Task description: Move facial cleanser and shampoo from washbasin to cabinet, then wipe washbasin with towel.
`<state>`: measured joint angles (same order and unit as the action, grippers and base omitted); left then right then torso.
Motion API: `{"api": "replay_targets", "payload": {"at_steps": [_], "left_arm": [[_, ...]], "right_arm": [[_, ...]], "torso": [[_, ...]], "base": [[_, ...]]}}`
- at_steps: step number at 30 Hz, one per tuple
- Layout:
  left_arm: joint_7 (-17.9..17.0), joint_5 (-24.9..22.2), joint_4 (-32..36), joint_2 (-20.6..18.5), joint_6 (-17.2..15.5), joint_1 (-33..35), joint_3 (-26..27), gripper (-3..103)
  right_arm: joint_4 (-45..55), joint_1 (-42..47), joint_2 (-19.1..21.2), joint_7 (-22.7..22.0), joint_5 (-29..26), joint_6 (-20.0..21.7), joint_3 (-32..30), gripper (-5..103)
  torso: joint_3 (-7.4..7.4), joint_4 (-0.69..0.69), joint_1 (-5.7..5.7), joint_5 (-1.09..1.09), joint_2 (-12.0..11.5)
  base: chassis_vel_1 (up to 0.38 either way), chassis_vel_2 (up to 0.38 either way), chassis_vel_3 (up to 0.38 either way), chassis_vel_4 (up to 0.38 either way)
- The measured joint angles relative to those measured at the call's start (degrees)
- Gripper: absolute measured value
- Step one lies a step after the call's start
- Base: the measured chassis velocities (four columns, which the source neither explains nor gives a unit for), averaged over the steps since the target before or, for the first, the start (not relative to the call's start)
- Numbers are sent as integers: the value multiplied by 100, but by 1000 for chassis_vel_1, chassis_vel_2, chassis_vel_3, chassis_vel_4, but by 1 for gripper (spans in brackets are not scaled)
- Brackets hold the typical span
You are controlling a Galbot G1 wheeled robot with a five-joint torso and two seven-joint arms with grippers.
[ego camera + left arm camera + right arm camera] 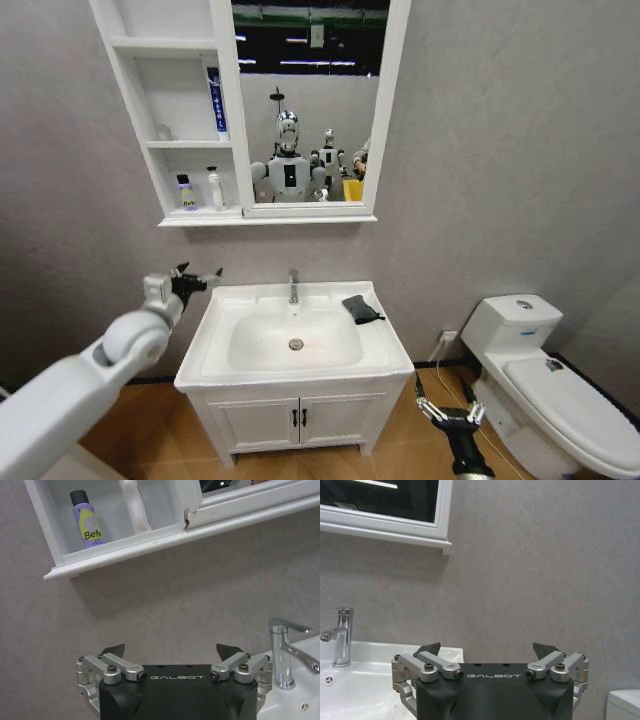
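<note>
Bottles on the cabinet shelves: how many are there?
3 that I can see. A purple bottle and a white bottle stand side by side on the bottom shelf; a blue tube stands on the middle shelf. More may be hidden.

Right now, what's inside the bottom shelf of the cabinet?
Inside the cabinet, the bottom shelf holds a purple bottle with a black cap and a white bottle. The white bottle's top is cut off in the left wrist view.

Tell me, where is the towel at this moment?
In the head view, the towel lies on the back right corner of the washbasin rim, to the right of the tap, touched by neither gripper.
</note>
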<state>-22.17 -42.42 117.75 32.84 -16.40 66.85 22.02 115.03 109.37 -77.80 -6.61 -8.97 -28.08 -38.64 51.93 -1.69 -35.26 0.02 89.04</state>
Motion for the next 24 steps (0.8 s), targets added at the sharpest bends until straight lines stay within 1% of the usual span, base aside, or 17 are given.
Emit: {"api": "replay_targets", "payload": {"at_steps": [1,2,3,4,5,7,8,9,10,12,13,15,16,18,19,22,24], "left_arm": [[53,257,122,123,77,528,239,100],[53,257,122,123,77,528,239,100],[179,716,305,368,215,1433,697,100],[279,1028,386,524,351,1882,969,100],[279,1028,386,524,351,1882,969,100],[586,1637,563,976,685,2807,1780,100],[586,1637,563,976,685,2807,1780,100],[663,1698,697,1177,732,3113,2135,100],[663,1698,697,1177,732,3113,2135,100],[703,1617,929,1465,717,3381,2580,100],[703,1617,929,1465,717,3381,2580,100],[702,1563,960,1510,682,3382,2632,100],[702,1563,960,1510,682,3382,2632,100],[698,1542,961,1510,671,3352,2626,100],[698,1542,961,1510,671,3352,2626,100],[687,1522,955,1506,659,3316,2597,100],[683,1517,950,1501,656,3304,2585,100]], "right_arm": [[26,49,1,9,-5,74,0,100],[26,49,1,9,-5,74,0,100],[82,121,36,89,-71,203,2,100],[123,155,71,155,-129,297,-6,100],[123,155,71,155,-129,297,-6,100],[253,196,222,348,-424,571,-59,100],[253,196,222,348,-424,571,-59,100],[332,193,307,461,-599,686,-86,100],[332,193,307,461,-599,686,-86,100],[537,117,537,778,-1030,971,-212,100],[537,117,537,778,-1030,971,-212,100],[740,-9,810,1016,-1488,1310,-418,100],[740,-9,810,1016,-1488,1310,-418,100],[882,-224,1241,1016,-1826,1655,-591,100],[882,-224,1241,1016,-1826,1655,-591,100],[903,-641,1796,809,-2068,1945,-678,100],[864,-821,1944,690,-2131,1989,-620,100]], "torso": [[0,-2,0,-2,0],[0,-2,0,-2,0],[1,2,0,-5,0],[1,4,0,-3,0],[1,4,0,-3,0],[0,4,1,-2,0],[0,4,1,-2,0],[0,4,1,0,0],[0,4,1,0,0],[0,3,1,1,0],[0,3,1,1,0],[1,-2,0,-1,0],[1,-2,0,-1,0],[1,-1,-1,-1,0],[1,-1,-1,-1,0],[2,4,-2,0,0],[2,3,-2,-2,0]], "base": [[0,0,0,0],[0,0,0,0],[0,0,0,0],[0,0,0,0],[0,0,0,0],[0,0,0,0],[0,0,0,0],[0,0,0,0],[0,0,0,0],[0,0,0,0],[0,0,0,0],[0,0,0,0],[0,0,0,0],[0,0,0,0],[0,0,0,0],[0,0,0,0],[0,0,0,0]]}}
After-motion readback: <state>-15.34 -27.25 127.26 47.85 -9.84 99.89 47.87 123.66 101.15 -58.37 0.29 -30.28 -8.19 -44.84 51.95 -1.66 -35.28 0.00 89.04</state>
